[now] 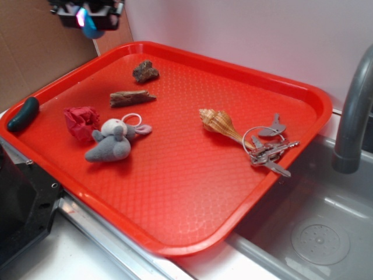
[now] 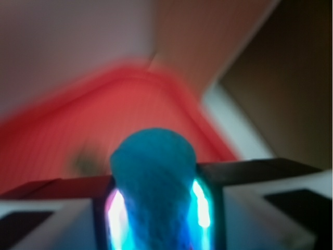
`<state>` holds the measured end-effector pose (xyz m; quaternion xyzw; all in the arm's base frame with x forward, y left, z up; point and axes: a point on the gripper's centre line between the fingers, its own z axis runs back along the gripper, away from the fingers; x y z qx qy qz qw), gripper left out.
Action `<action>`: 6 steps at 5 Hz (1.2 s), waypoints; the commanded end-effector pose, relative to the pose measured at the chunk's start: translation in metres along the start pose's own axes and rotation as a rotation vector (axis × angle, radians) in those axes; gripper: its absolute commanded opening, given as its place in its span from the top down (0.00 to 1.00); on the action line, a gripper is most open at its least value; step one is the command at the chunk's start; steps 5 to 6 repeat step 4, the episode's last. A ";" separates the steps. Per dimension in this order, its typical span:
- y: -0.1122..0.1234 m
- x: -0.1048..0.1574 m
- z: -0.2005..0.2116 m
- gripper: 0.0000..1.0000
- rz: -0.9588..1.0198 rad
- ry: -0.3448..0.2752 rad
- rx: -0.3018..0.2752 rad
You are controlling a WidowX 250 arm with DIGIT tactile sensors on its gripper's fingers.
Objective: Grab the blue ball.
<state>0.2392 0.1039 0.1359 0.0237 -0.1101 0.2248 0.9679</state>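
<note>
My pincer (image 1: 88,20) is up at the top-left of the exterior view, above the far-left corner of the red tray (image 1: 175,192), clamped on the blue ball (image 1: 92,28). The ball is off the surface, wedged between my fingers; wrist view confirms it, blue ball (image 2: 153,177) filling the gap, glowing pads on both sides. Wrist view is motion-blurred, background detail unreliable.

The tray has a pebbled surface and a raised rim. On it: brown rock (image 1: 145,71) near the far edge, wood chip (image 1: 132,97) just in front of it, crumpled red wad (image 1: 81,121) touching a grey plush mouse (image 1: 113,142), seashell (image 1: 218,122) right of centre, key ring with keys (image 1: 269,149) by the right rim. A dark green cucumber-like piece (image 1: 24,113) lies on the left rim.

Room: steel sink (image 1: 315,233) to the right with a grey faucet (image 1: 354,111), white wall behind, cardboard panel (image 1: 29,46) at far left.
</note>
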 end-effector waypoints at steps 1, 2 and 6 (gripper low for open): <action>0.004 -0.006 0.066 1.00 -0.088 0.191 -0.174; -0.003 -0.013 0.090 1.00 -0.187 0.254 -0.209; -0.004 -0.030 0.120 1.00 -0.346 0.202 -0.198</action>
